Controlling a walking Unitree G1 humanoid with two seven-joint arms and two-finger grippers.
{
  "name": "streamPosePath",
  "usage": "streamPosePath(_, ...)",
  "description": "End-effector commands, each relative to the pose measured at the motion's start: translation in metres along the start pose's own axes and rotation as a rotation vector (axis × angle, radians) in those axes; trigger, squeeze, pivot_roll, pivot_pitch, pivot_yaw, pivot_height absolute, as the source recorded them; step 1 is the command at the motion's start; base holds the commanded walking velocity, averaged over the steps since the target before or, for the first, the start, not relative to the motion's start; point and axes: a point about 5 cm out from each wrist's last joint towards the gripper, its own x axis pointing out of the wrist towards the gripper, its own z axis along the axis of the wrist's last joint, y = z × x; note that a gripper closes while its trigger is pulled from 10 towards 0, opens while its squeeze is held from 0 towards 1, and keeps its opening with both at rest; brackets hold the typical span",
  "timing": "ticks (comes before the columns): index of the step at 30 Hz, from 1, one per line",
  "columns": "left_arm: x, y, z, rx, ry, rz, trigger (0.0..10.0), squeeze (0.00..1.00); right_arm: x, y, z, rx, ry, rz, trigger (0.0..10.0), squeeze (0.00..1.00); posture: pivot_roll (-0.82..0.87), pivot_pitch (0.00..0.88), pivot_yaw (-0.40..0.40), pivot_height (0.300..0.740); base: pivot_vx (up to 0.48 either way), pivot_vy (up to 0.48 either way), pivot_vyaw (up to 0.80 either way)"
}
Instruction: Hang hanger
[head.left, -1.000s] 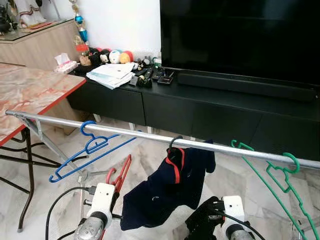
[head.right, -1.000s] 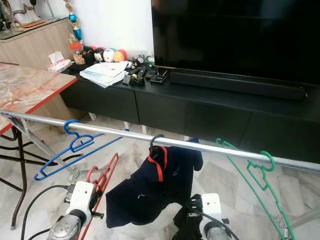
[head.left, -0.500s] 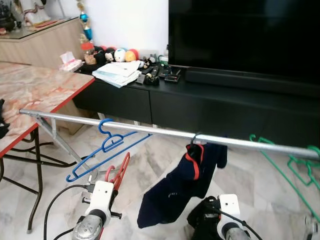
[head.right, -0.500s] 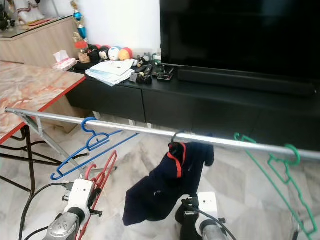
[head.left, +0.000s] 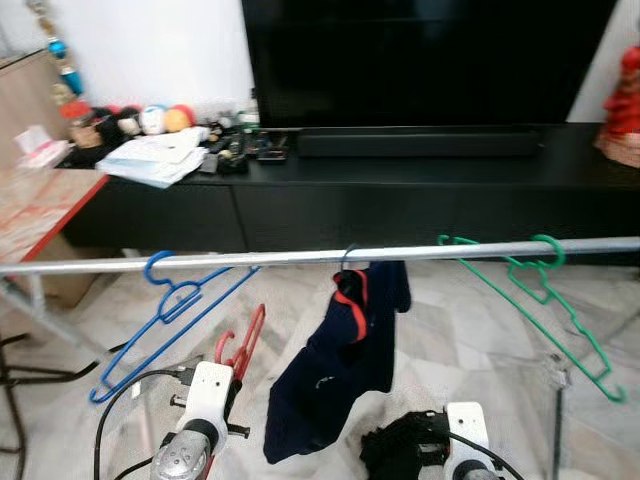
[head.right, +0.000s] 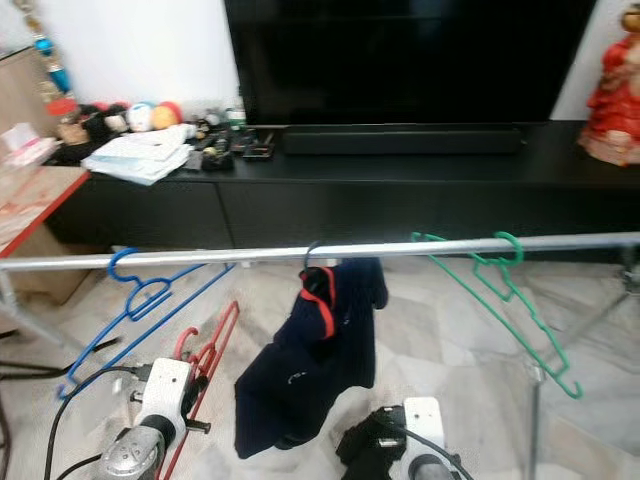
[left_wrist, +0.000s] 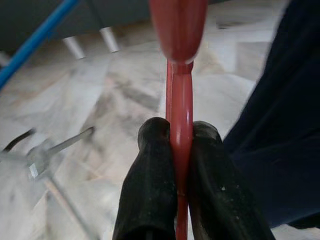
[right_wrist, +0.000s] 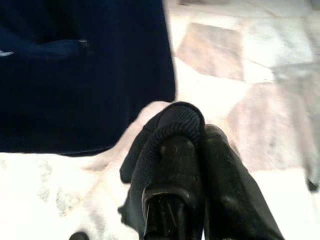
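A silver rail runs across in front of me. On it hang a blue hanger, a navy garment with a red collar on a dark hook, and a green hanger. My left gripper is shut on the thin bar of a red hanger, which stands below the rail, between the blue hanger and the garment. Lower right of the garment, my right gripper is shut on a black knit cloth that drapes over one finger.
A black TV console with a large TV stands behind the rail, with papers and small toys on its left end. A red-edged marble table is at the left. A rack leg stands at the right.
The camera has turned to the right, so the TV and table have slid left and the rail looks level. Both grippers keep their holds in the same low places.
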Motion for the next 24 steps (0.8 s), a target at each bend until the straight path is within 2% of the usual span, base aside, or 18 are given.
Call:
streamPosePath(1, -0.002, 0.005, 0.002, -0.016, -0.005, 0.017, 10.0, 0.0, -0.003, 0.001, -0.009, 0.012, 0.029, 0.007, 10.0, 0.0, -0.08, 0.02, 0.105, 0.74, 0.0, 0.0, -0.8)
streamPosePath(6, -0.002, 0.005, 0.003, -0.021, -0.002, 0.016, 10.0, 0.0, -0.006, -0.003, -0.017, 0.011, 0.056, 0.004, 10.0, 0.0, -0.08, 0.019, 0.106, 0.74, 0.0, 0.0, -0.8)
streamPosePath(12, -0.006, 0.016, -0.002, 0.003, 0.021, 0.074, 10.0, 0.0, -0.007, -0.007, -0.019, 0.004, 0.065, 0.004, 10.0, 0.0, -0.08, 0.014, 0.11, 0.74, 0.0, 0.443, 0.0)
streamPosePath(14, -0.007, 0.021, -0.005, 0.014, 0.041, 0.107, 10.0, 0.0, -0.006, -0.006, -0.018, 0.001, 0.067, 0.005, 10.0, 0.0, -0.08, 0.01, 0.11, 0.74, 0.0, 0.0, 0.0)
streamPosePath(18, -0.013, 0.035, -0.019, -0.066, 0.11, 0.19, 10.0, 0.0, -0.002, 0.005, -0.013, -0.001, 0.067, 0.011, 10.0, 0.0, -0.09, 0.001, 0.112, 0.74, 0.0, 0.0, 0.0)
streamPosePath(19, -0.013, 0.035, -0.019, -0.066, 0.11, 0.19, 10.0, 0.0, -0.002, 0.005, -0.013, -0.001, 0.067, 0.011, 10.0, 0.0, -0.09, 0.001, 0.112, 0.74, 0.0, 0.0, 0.0)
streamPosePath(20, -0.014, 0.037, -0.023, -0.107, 0.128, 0.213, 10.0, 0.0, -0.002, 0.007, -0.012, -0.001, 0.066, 0.011, 10.0, 0.0, -0.09, 0.0, 0.112, 0.74, 0.0, 0.0, 0.0)
streamPosePath(24, -0.015, 0.043, -0.03, -0.186, 0.155, 0.262, 10.0, 0.0, -0.001, 0.005, -0.009, -0.001, 0.049, 0.007, 10.0, 0.0, -0.09, 0.0, 0.111, 0.74, 0.0, 0.0, 0.0)
